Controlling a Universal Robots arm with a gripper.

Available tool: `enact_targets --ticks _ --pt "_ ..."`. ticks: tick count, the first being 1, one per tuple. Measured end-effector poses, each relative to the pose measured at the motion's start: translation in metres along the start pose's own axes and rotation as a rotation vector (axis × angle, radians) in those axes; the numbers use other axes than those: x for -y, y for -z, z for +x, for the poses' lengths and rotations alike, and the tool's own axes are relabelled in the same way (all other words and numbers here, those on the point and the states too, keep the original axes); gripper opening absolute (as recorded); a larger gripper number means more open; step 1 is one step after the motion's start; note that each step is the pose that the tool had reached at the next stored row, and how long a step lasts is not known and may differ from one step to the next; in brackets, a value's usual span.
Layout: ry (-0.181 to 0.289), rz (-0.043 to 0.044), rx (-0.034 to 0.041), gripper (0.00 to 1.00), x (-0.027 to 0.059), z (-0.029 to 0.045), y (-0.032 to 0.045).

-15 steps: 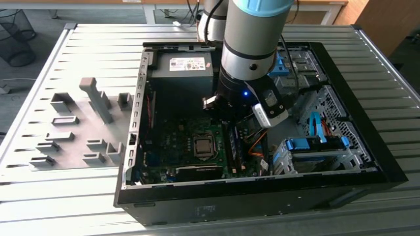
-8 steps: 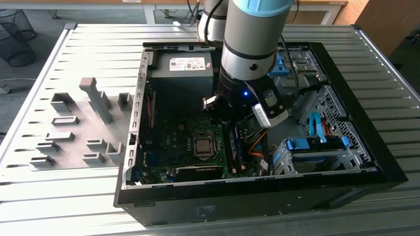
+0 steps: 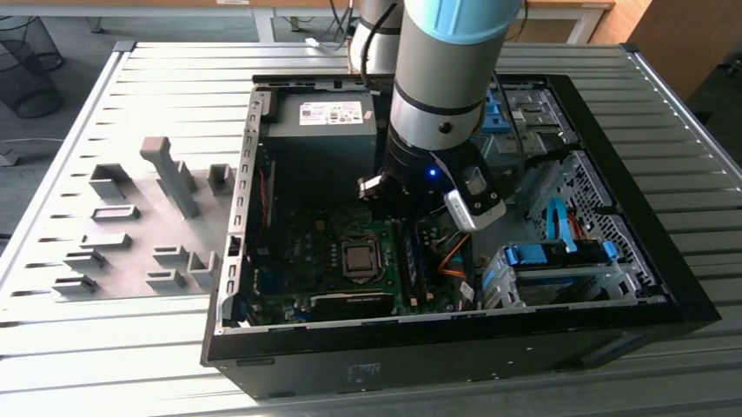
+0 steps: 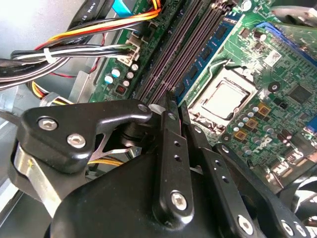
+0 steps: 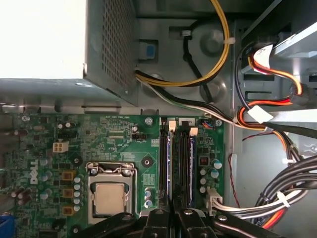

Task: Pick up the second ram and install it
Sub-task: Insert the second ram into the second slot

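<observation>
One of two rams side by side, blue-green with dark chips, standing on edge among the long black slots (image 5: 184,163) beside the CPU socket (image 5: 110,191). Running lengthwise along the slots and straight in between the fingertips of the gripper (image 4: 174,101) (image 5: 171,214). In the second wrist view, chips plain along the side facing the socket. In the first wrist view, just a thin blue line next to a black slot.

Gripper pinched almost fully together, with only a narrow slit between the fingers, clamped on the ram's top edge. Fingers (image 4: 168,148) black, flat and screw-studded, upright over the board (image 5: 99,134).

Hidden or hard to make out:
- near half of the ram, covered by the fingers in both wrist views
- bottom edge of the ram and how deep in its slot, impossible to tell
- slot latches at the far end, too small to read as shut or open
- in the exterior view, fingers and slots lost behind the arm (image 3: 447,78)

Beside the slots on the side away from the socket, bundled cables (image 5: 277,129) in orange, yellow, red, black and white. Beyond the board, a grey power supply (image 3: 325,113). Around all of it, the open black case (image 3: 464,343), lying on a slatted counter (image 3: 116,330). At the exterior view's left, grey blocks (image 3: 174,178) on the counter, well apart from the gripper.
</observation>
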State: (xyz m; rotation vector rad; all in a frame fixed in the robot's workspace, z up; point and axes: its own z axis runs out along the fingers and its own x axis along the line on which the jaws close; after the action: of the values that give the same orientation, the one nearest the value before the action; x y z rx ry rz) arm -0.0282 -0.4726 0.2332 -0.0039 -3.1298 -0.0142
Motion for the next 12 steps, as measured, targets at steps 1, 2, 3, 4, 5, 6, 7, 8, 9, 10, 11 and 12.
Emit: enact_targets --ticks 1,2,3,4,5,6,7,8,9,10,11,12 --pt "0.0 -0.0003 0.0 0.14 0.0001 -0.0001 -0.0016" --pt "0.0 -0.0004 -0.0002 0.14 0.0007 -0.0002 -0.0024" --pt "0.0 -0.0009 -0.0003 0.14 0.002 -0.0003 -0.0028" --pt "0.0 -0.0014 -0.0005 0.14 0.0034 -0.0004 -0.0032" --pt "0.0 -0.0019 -0.0005 0.14 0.0044 -0.0004 -0.0036" --pt "0.0 -0.0019 -0.0006 0.14 0.0048 -0.0003 -0.0036" --pt "-0.001 -0.0019 -0.0006 0.14 0.0049 -0.0003 -0.0036" --pt "-0.001 -0.002 -0.0006 0.14 0.0049 -0.0003 -0.0036" --pt "-0.002 -0.0019 -0.0006 0.14 0.0051 -0.0004 -0.0037" --pt "-0.005 -0.0018 -0.0006 0.14 0.0056 -0.0004 -0.0039" --pt "-0.008 -0.002 -0.0005 0.14 0.006 -0.0004 -0.0043" --pt "-0.013 -0.0021 -0.0005 0.14 0.0063 -0.0005 -0.0048"
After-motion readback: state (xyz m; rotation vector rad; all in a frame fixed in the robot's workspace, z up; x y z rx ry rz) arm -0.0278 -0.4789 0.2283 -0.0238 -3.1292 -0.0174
